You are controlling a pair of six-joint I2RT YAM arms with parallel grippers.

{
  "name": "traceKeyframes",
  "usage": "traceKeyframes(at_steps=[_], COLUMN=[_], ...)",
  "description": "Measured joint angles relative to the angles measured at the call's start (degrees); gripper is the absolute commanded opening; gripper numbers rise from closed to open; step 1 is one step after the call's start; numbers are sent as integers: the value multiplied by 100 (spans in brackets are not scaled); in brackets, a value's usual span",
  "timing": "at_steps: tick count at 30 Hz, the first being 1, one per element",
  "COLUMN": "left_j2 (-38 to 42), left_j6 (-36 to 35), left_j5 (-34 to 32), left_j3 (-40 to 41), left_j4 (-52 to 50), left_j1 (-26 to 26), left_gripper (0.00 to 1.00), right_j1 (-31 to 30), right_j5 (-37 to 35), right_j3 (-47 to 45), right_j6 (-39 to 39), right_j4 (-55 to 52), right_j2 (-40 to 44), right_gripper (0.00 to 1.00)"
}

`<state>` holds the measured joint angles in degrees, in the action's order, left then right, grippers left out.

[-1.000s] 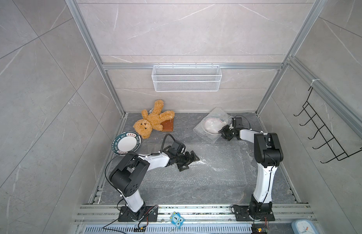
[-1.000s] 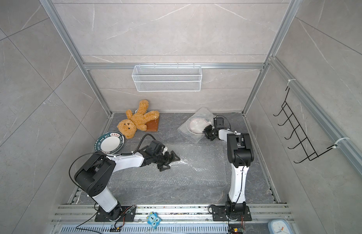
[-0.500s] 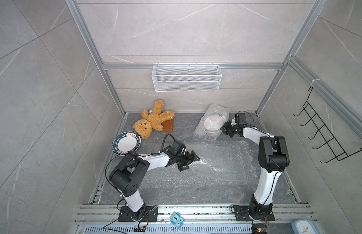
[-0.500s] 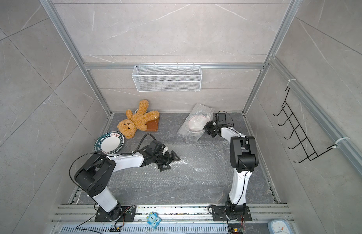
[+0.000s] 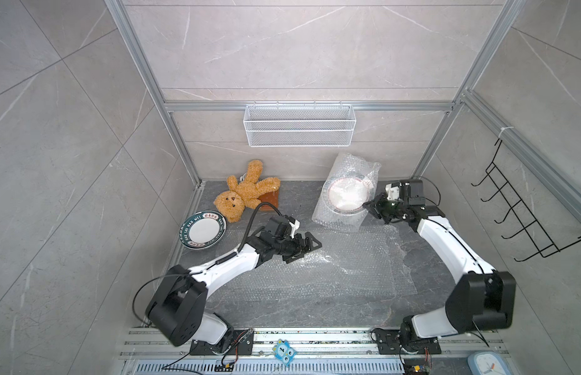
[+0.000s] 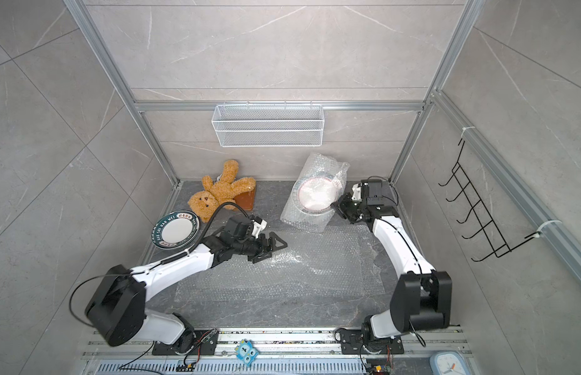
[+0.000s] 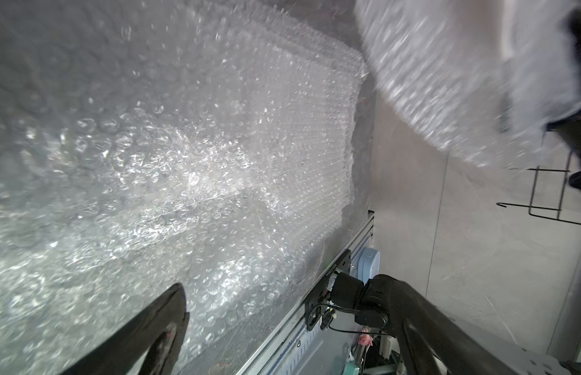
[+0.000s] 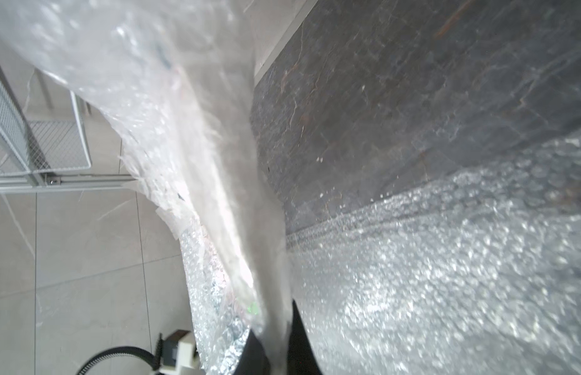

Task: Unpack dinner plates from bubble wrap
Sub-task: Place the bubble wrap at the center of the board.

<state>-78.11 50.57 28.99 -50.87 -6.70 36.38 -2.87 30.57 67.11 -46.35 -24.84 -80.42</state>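
Grey floor: plate reads "HAO WEI"; L hand wide, R hand clamps bubble wrap.

site: robot lab cell | cues: aluminium-profile frame, grey tile panels, slotted base rail

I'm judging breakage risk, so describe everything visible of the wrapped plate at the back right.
The wrapped plate is round, with a white centre, thin red ring and darker rim band, all blurred through its clear bubble wrap pouch. The pouch seems to cover it fully, with crinkled slack above. It is held tilted, its top raised toward the back wall and its lower edge up clear of the dark tabletop. The right pincer is shut on the pouch's edge nearest the right arm. No crack shows.
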Motion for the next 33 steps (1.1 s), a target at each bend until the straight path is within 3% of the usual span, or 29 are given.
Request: traceKeyframes(at_steps=[5,9,15,23,33], left_j2=[1425,1801,1075,-42,-1078], left_j6=[-293,-525,-975,-1696,-2341], left_j5=[-658,-1025,-1300,-2087,-2358], left_j3=[83,140,125,-942,-1891], left_j4=[-579,-968,-1506,-2157,-2551], left_j1=[-234,-256,-122,1010,1626], left_gripper=[100,96,91,89,86], right_j1=[-2,-13,-39,-186,-199], right_j5=[380,455,256,114,-520], right_j3=[-944,-1593,-2430,-2717,-2708], right_j6=[452,780,914,935,1139], right_j4=[-841,-1541,-1799,-1360,-1169], right_j2=[942,1305,1545,1239,1174], right_gripper=[0,0,0,0,33])
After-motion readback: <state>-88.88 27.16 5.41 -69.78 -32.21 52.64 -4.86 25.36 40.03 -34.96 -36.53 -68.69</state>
